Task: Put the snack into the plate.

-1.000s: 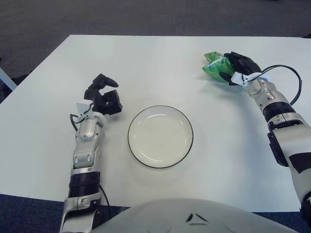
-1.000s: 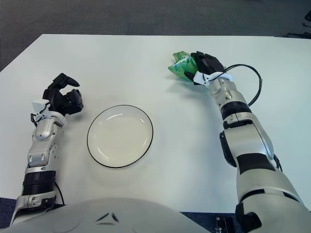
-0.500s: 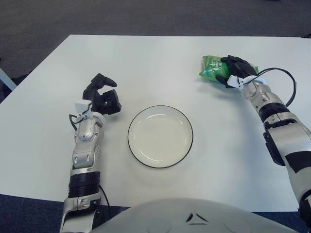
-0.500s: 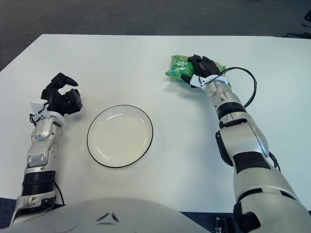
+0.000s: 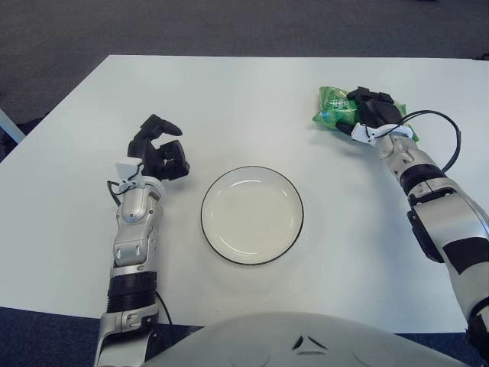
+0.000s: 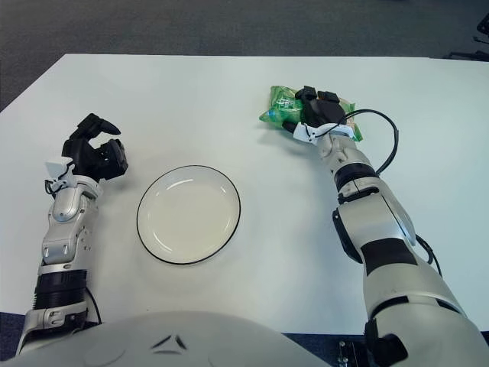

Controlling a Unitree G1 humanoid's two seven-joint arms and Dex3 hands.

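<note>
The right hand [image 5: 368, 109] covers the middle of the green snack [image 5: 333, 106], fingers closing over it, at the table's [image 5: 229, 99] far right, well apart from the plate [image 5: 252, 215]. The bag's long axis runs left-right. The left hand [image 5: 159, 149] shows left of the plate, fingers loosely curled on nothing.

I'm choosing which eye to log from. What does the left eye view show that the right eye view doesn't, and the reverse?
Only the left eye view: a pale strip at the picture's edge.
Only the right eye view: the whole right arm down to the shoulder, and a dark thing in the top right corner.
Both: the plate with nothing in it, the left hand to its left, and the right hand with fingers closing on the green snack bag, away from the plate.
</note>
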